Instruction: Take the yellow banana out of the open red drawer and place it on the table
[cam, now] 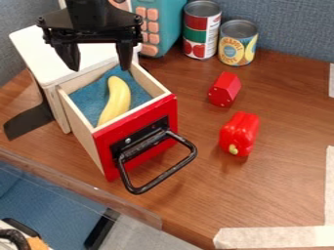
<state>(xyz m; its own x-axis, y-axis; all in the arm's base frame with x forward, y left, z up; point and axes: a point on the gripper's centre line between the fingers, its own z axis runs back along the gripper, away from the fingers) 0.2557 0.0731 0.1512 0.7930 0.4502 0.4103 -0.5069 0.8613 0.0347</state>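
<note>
- The step in hand seems to be work at the open drawer (150, 115), with the toy banana (117, 100) the likely thing to handle.
- The banana lies inside on the blue lining (90, 97), its length running roughly from 12 to 7 o'clock.
- A good grasp would straddle its middle, one finger at 9 o'clock, one at 3, descending straight between the wooden walls.
- Close gently, since the curved, smooth-looking body could roll or twist; lift clear of the rim before going sideways.
- Avoid bumping the walls or the black handle (166, 174) at 5 o'clock, which could shift the drawer.
- The gripper (99, 69) is at 11 o'clock from the banana, towards the drawer's back end.
- Its fingers stand wide apart, with nothing grasped between them; whether a tip touches the drawer, I cannot tell.
</note>
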